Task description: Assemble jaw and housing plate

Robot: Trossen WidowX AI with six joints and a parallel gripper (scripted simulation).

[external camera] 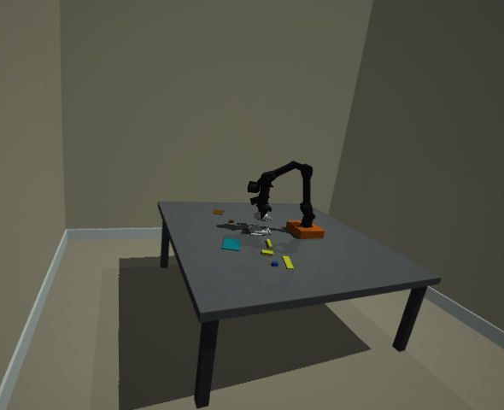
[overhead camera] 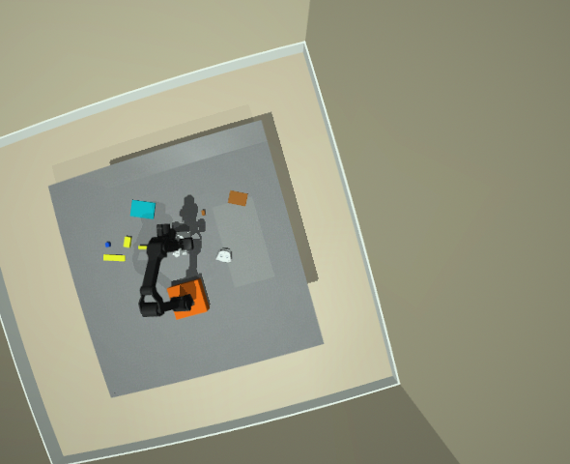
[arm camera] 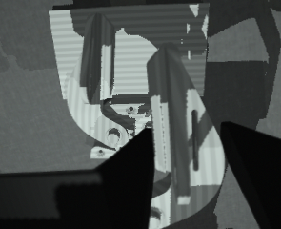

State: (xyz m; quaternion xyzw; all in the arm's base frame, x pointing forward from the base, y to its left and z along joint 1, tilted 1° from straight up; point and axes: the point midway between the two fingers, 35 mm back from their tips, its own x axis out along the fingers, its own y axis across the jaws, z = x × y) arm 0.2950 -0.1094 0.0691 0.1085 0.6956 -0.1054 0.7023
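Observation:
My gripper (external camera: 263, 215) (arm camera: 186, 133) is shut on a white jaw (arm camera: 207, 164), which has a tall ridge and a slot. The gripper is above the white gripper base (overhead camera: 176, 252) (external camera: 260, 231) (arm camera: 59, 48). In the wrist view the other white jaw (arm camera: 78, 107) lies over the base's left side. The held jaw overlaps the base's right side there; the exterior view shows a gap below the fingers. The free pin is hidden or cannot be made out, and so is any gear contact. The white housing plate (overhead camera: 224, 255) lies apart, to the right of the base in the top view.
An orange block (overhead camera: 203, 294) (external camera: 305, 231) is under the arm's foot. A cyan block (overhead camera: 142, 209) (external camera: 231, 243), several yellow blocks (overhead camera: 114, 257) (external camera: 288, 262), a blue piece (overhead camera: 107, 244) (external camera: 274, 263) and a brown block (overhead camera: 238, 198) (external camera: 218, 212) lie around the base.

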